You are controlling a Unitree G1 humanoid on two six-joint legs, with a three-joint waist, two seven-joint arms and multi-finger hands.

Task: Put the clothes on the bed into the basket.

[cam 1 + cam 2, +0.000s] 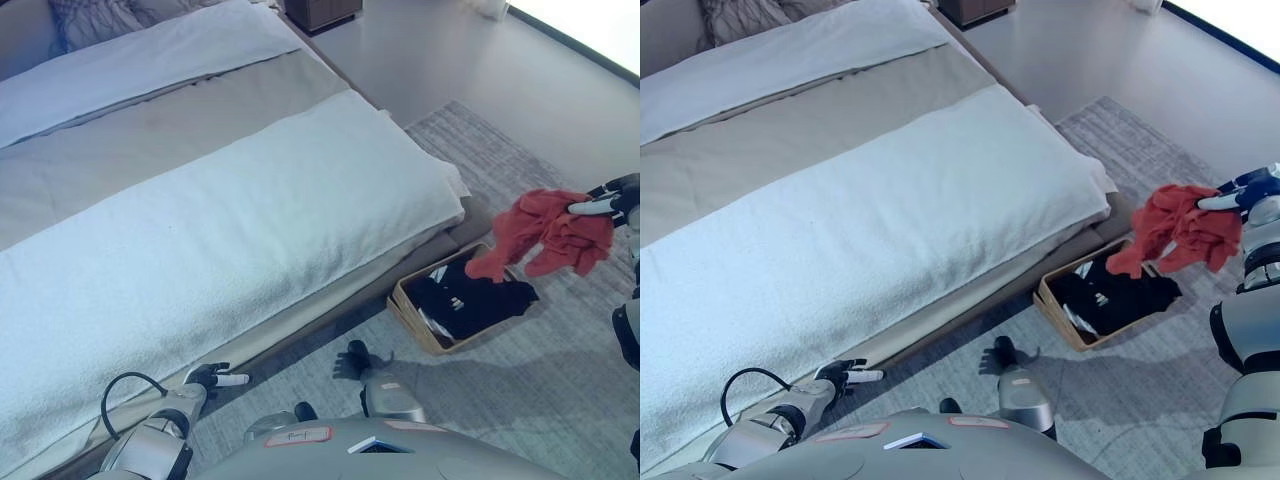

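Our right hand (pixel 612 200) pinches the red cloth (pixel 548 232), which hangs below it, above and just past the basket (pixel 412 311), ready for release. Our left hand (pixel 212 378) idles by the bed (pixel 200 230), fingers relaxed.

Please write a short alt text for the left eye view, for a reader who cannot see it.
The robot's right hand holds a red garment in the air above a basket of dark clothes on the rug beside the bed. The left hand hangs low by the bed's edge.
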